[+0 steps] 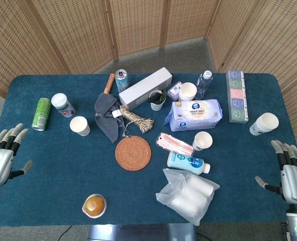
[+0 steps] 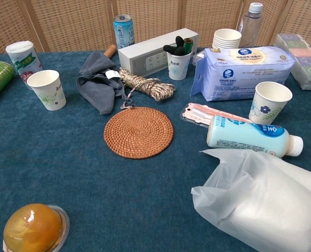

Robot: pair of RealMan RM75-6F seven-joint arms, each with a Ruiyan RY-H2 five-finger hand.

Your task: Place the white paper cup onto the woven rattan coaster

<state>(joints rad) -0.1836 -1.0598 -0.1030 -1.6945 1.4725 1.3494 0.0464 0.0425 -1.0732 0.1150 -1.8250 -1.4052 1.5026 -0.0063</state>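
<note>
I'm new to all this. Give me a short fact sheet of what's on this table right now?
coaster: woven rattan coaster lies flat mid-table, nothing on it
nearest cups: paper cup to its left, paper cup to its right, both upright
left hand: left hand open at table edge, holds nothing
right hand: right hand open at opposite edge, holds nothing

- The woven rattan coaster point(image 1: 133, 153) lies flat near the table's middle, nothing on it.
- A white paper cup point(image 1: 80, 126) stands upright at the coaster's ten o'clock, well apart.
- Another paper cup point(image 1: 202, 141) stands at its three o'clock, beyond a flat pink packet point(image 1: 174, 144).
- The left hand point(image 1: 2, 159) hovers at the table's nine o'clock edge, fingers spread, empty.
- The right hand point(image 1: 289, 173) sits at four o'clock, likewise spread and empty.
</note>
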